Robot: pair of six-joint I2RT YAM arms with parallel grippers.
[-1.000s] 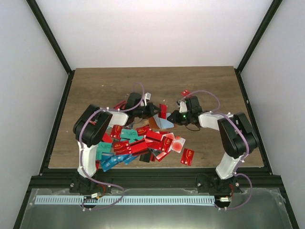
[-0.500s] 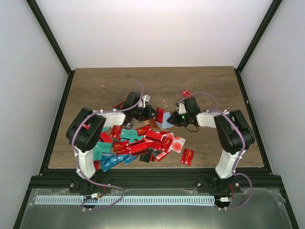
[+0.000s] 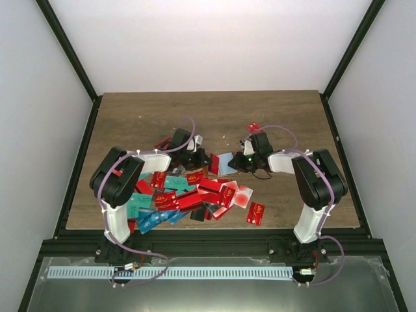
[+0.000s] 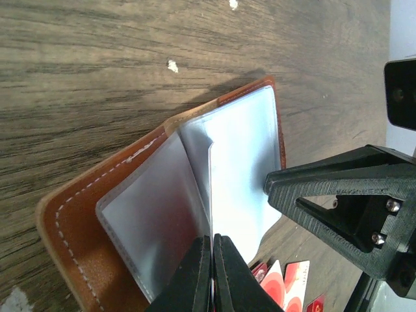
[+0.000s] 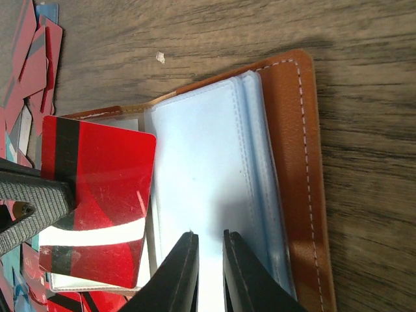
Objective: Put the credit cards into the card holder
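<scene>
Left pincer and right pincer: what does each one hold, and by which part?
The left pincer grips a red card by one long edge. The right pincer holds nothing, its fingers parted at a pale sleeve of the open card holder.

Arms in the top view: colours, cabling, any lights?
Both arms have white link shells with black joints. A lilac cable loops along each. The left gripper and right gripper are black, with angular black plastic fingers. A green light glows on the right wrist.

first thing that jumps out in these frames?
The two tools meeting mid-table over the open card holder: the left tool pinches a red card at its pale blue sleeves, while the right tool is parted at a sleeve. Then the messy heap of credit cards near the arms' bases.
</scene>
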